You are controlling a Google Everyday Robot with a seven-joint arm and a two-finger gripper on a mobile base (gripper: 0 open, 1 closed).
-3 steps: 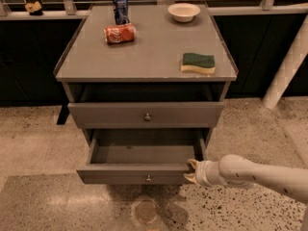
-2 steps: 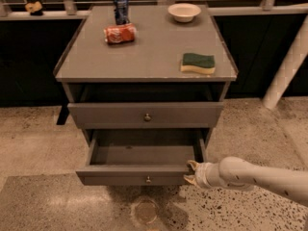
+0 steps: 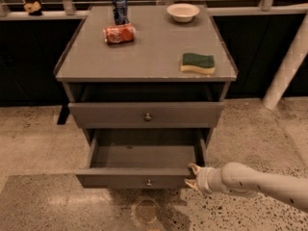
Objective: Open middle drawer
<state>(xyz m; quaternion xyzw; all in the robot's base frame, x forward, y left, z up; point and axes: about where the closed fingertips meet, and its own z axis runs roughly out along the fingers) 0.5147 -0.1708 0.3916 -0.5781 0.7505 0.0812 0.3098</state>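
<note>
A grey cabinet (image 3: 144,57) has a drawer with a small knob (image 3: 147,116) just below its top, nearly closed. Under it, a lower drawer (image 3: 144,157) is pulled out toward me and its inside is bare. Its front panel has a knob (image 3: 148,182). My gripper (image 3: 191,175), on a white arm (image 3: 260,181) coming in from the right, is at the right front corner of the pulled-out drawer. Its two yellowish fingertips (image 3: 193,167) are closed on the end of the drawer front.
On the cabinet top are an upright blue can (image 3: 119,7), a red can lying on its side (image 3: 119,33), a white bowl (image 3: 183,12) and a green-and-yellow sponge (image 3: 198,63). A white post (image 3: 288,66) stands at the right. Speckled floor lies around the cabinet.
</note>
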